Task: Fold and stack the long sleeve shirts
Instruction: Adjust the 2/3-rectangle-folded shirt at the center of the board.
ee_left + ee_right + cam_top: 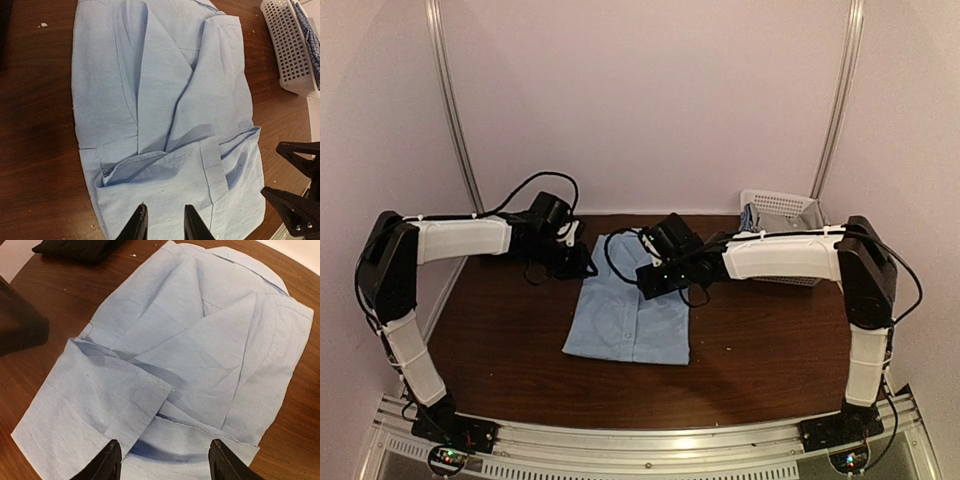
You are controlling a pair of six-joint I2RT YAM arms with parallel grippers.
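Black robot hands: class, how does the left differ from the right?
The left hand has fingers close together; the right hand has them wide apart. The left hand hangs at a far corner of the light blue cloth shirt; the right hand hangs over it. Both hold nothing.

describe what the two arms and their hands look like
Both the left arm and right arm have white link covers between black joints, with black cables looping along them and black bases. The left hand and right hand each end in two black tapered fingers.
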